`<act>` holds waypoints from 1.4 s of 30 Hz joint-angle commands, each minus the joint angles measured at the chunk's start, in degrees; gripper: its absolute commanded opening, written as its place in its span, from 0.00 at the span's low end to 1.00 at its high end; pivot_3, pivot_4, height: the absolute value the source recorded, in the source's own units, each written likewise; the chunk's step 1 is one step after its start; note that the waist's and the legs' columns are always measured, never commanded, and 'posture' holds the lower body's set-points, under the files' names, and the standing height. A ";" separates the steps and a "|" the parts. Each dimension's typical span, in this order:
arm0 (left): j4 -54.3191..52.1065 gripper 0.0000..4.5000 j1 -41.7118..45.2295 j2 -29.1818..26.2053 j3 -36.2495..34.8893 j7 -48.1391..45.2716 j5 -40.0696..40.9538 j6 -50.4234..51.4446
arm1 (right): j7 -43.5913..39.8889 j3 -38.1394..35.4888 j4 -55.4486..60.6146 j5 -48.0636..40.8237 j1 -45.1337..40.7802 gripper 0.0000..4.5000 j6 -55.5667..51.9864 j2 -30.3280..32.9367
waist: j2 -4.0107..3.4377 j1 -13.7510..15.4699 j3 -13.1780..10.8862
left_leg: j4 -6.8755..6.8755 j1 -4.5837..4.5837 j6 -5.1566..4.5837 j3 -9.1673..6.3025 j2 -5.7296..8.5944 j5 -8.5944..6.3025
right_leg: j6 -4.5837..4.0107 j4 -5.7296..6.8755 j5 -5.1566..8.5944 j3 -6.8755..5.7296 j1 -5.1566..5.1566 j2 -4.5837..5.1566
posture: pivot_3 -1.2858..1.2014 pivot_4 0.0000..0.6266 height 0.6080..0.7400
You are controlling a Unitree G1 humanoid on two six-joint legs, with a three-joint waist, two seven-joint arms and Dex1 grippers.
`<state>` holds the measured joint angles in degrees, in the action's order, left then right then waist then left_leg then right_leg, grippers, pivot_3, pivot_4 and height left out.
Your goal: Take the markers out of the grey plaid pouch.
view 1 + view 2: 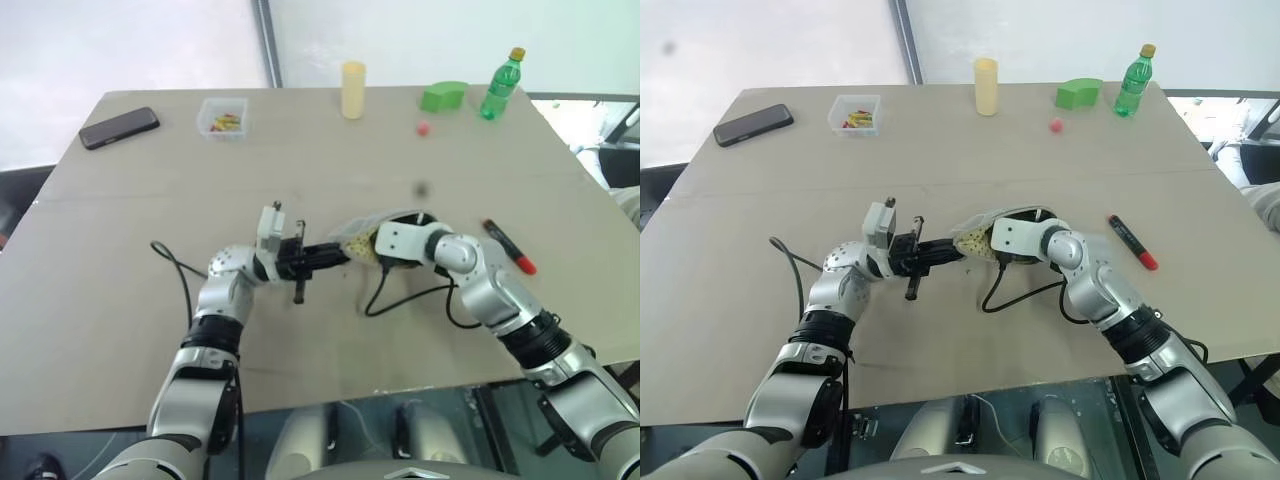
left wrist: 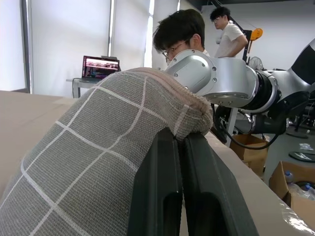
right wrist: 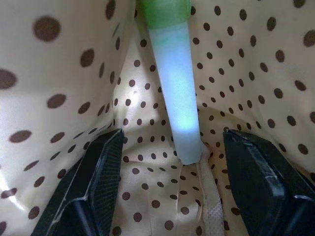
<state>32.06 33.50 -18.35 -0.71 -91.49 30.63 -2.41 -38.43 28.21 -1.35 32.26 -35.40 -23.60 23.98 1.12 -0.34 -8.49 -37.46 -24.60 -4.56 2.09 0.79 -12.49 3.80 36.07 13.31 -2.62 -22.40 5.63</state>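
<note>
Left wrist view, tan table (image 2: 29, 113), laptop (image 2: 101, 68), cardboard boxes (image 2: 290, 187)

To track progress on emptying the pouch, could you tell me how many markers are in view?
2. The red marker lies on the table right of the right arm; the green marker is inside the grey plaid pouch, between the right gripper fingers. More may be hidden inside.

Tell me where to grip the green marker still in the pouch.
Grip the pale barrel of the green marker near its closer end, coming straight in through the pouch mouth as the right gripper already points. The marker lies lengthwise between the open fingers, one to each side, so closing should pinch it across its width. The left gripper, shut on the pouch edge, holds the mouth open.
</note>
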 commanded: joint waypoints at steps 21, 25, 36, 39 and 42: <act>-5.88 0.00 -2.85 -0.09 -1.86 -0.90 1.77 3.14 | 15.72 -11.82 -24.00 -14.15 -4.46 0.73 13.78 -13.56 | 0.01 -0.95 0.00 | 0.26 0.33 0.12 0.00 -0.11 0.05 | -0.01 0.01 0.00 0.01 0.17 -0.03 | 0.52 0.24 0.97; -7.48 0.00 -3.87 -0.36 -2.19 -0.55 2.11 4.06 | 23.71 -6.60 -32.04 -6.44 -7.93 0.73 23.19 -10.65 | -0.07 -1.31 -0.04 | 0.29 0.35 0.12 0.00 -0.08 0.05 | -0.01 0.01 0.00 0.02 0.17 -0.02 | 0.52 0.24 0.97; -8.84 0.00 -4.88 -1.49 -2.95 -0.09 1.97 4.66 | 31.65 1.18 -41.27 1.53 -11.12 0.73 41.25 -7.19 | -0.12 -1.55 -0.09 | 0.39 0.29 0.12 0.02 0.03 0.06 | -0.01 -0.10 0.00 0.04 0.15 0.01 | 0.52 0.24 0.97; -9.15 0.00 -5.12 -1.57 -3.02 0.14 2.02 4.59 | 34.46 1.67 -42.69 3.09 -12.06 0.73 42.62 -7.48 | -0.12 -1.55 -0.09 | 0.39 0.30 0.12 0.02 0.01 0.06 | -0.01 -0.09 0.00 0.04 0.15 -0.01 | 0.52 0.24 0.97; -9.61 0.00 -5.48 -1.62 -3.00 0.22 2.13 4.70 | 36.97 1.93 -43.26 4.33 -12.62 0.73 43.72 -7.53 | -0.12 -1.55 -0.09 | 0.38 0.30 0.12 0.02 0.02 0.06 | -0.01 -0.10 0.00 0.05 0.15 0.00 | 0.52 0.24 0.97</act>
<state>26.31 27.84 -19.89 -3.41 -89.60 30.99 2.47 -3.30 30.25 -42.93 34.57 -47.52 20.42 15.34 1.00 -1.89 -8.58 -37.07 -24.31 -4.44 2.11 0.81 -12.44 3.79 35.97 13.32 -2.56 -22.25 5.63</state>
